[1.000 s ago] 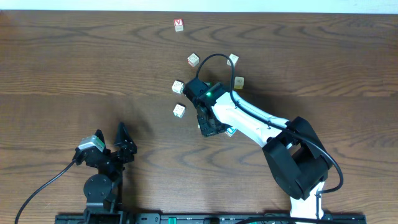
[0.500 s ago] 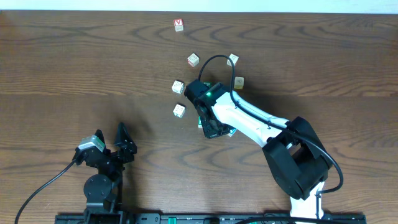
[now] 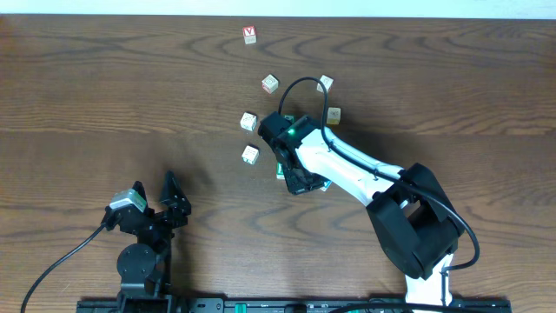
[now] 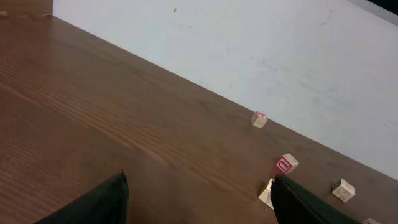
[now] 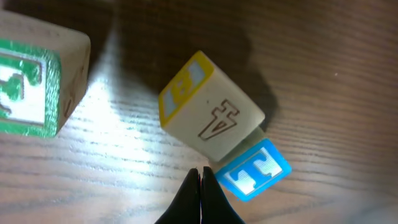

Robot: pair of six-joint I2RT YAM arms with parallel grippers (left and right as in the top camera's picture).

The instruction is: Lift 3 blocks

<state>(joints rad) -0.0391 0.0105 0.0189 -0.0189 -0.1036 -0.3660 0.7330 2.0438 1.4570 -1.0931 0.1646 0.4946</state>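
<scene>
Just beside the blue-faced wooden cube (image 5: 256, 169), the right gripper (image 5: 200, 183) stands with its black jaws pressed shut on nothing. A pale cream wooden cube (image 5: 214, 112), engraved with a 4, appears to lean tilted on the blue one. A green-faced wooden cube (image 5: 31, 87) sits near it, to the left in the wrist view. A clean lift likely means parting the jaws first, then straddling one cube squarely. Well apart from the blue cube, the left gripper (image 3: 175, 196) rests, jaws wide and empty.
</scene>
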